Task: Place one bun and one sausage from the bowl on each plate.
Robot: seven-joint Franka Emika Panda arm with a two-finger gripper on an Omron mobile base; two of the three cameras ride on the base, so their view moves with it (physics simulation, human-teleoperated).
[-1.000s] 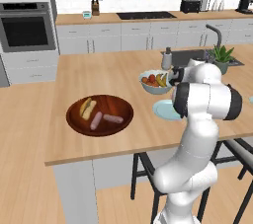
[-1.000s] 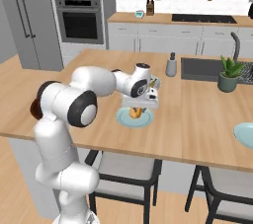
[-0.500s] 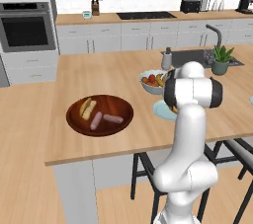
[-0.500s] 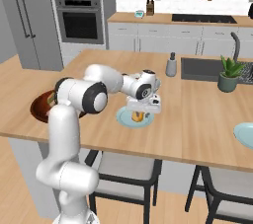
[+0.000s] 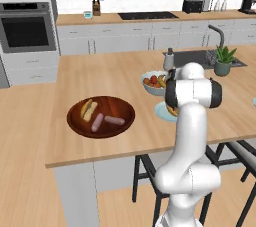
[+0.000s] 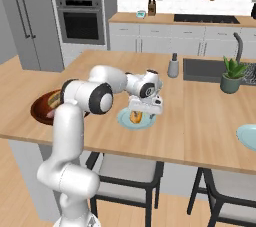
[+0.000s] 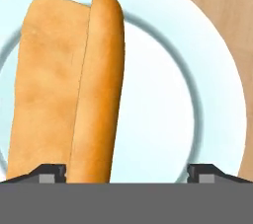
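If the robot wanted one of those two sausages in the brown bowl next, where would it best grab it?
Probably at the middle of the sausage, coming straight down from above, with the fingers closing across its narrow width. It lies flat in the wide, shallow bowl, so the low rim should not block a top approach. The other sausage lies close beside it, so the outer side is safer.

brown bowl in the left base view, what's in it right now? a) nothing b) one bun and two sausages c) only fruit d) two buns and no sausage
b: the brown bowl holds one bun and two sausages; another bun already lies on the plate under the open gripper.
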